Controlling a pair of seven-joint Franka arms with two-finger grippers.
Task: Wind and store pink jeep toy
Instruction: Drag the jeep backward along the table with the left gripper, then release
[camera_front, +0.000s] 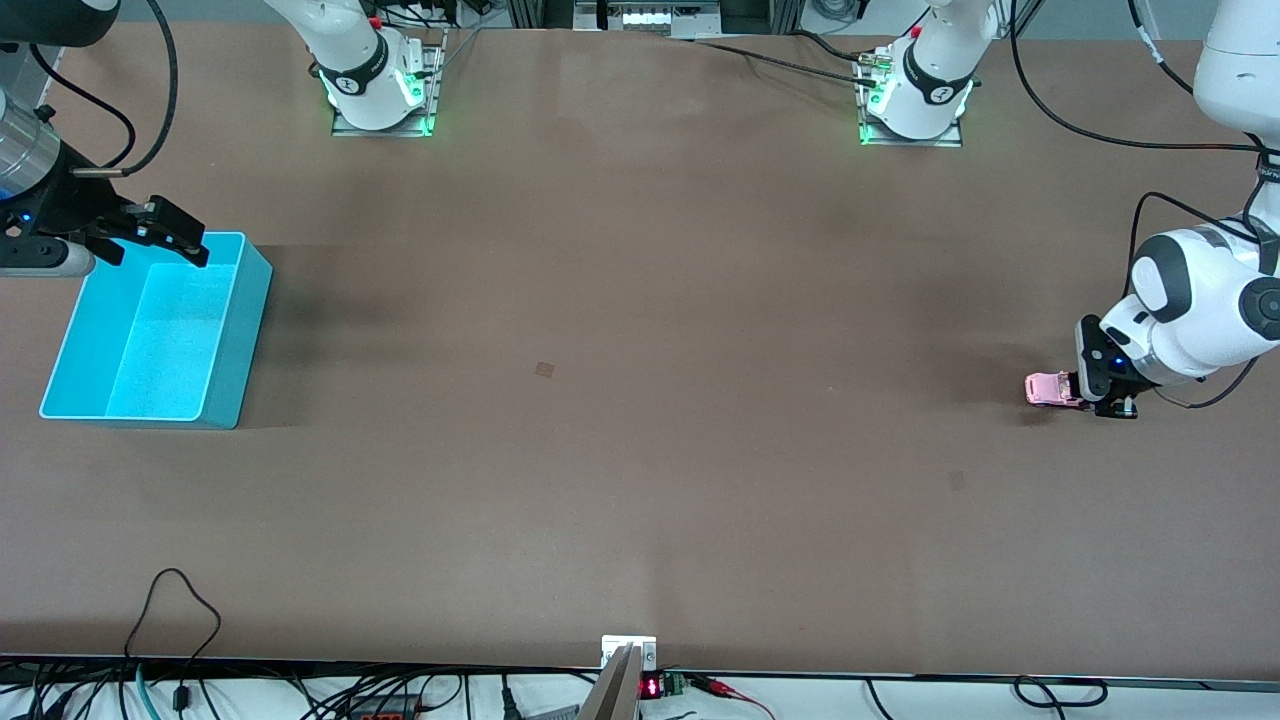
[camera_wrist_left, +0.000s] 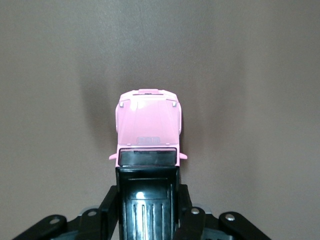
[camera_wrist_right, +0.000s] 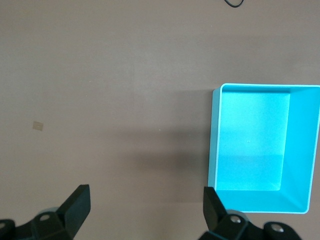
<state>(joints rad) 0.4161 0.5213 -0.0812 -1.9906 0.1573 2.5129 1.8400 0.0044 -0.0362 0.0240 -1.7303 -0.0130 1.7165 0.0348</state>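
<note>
Two white Franka arms rise from metal base plates lit by green lamps, each base ringed with a black band and trailing black cables. The left arm (camera_front: 1195, 310) shows glossy white shells with grey joint caps (a small blue light glows near its wrist), while the right arm (camera_front: 40, 190) ends in a silver cylinder. Both carry black two-finger grippers with visible screws.

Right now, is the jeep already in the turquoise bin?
No. The pink jeep toy sits in the left gripper; the turquoise bin holds nothing.
</note>
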